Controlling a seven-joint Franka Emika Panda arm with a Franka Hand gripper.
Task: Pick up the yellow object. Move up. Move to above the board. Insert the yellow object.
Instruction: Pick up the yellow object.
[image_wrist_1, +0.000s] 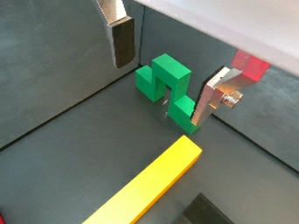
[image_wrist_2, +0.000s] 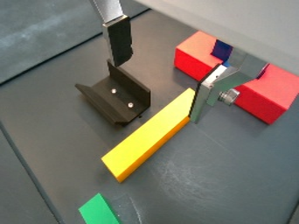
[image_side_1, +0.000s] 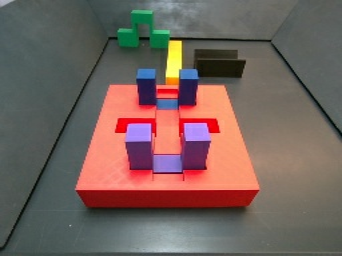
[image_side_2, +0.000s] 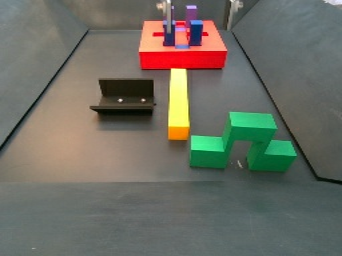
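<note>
The yellow object (image_side_2: 179, 100) is a long bar lying flat on the dark floor, one end toward the board (image_side_2: 154, 57). It also shows in both wrist views (image_wrist_1: 146, 192) (image_wrist_2: 149, 134) and in a side view (image_side_1: 174, 58). The board (image_side_1: 120, 160) is a red slab with blue-purple posts, and its red corners show in a wrist view (image_wrist_2: 197, 56). My gripper (image_wrist_1: 163, 74) (image_wrist_2: 163, 72) hangs open and empty well above the floor, over the bar. Its silver fingers (image_wrist_2: 118, 42) stand wide apart and touch nothing.
Green blocks (image_side_2: 241, 140) stand beside the bar's end away from the board and show between my fingers in a wrist view (image_wrist_1: 163, 79). The dark fixture (image_side_2: 124, 97) (image_wrist_2: 117, 98) stands on the bar's other side. Grey walls ring the floor.
</note>
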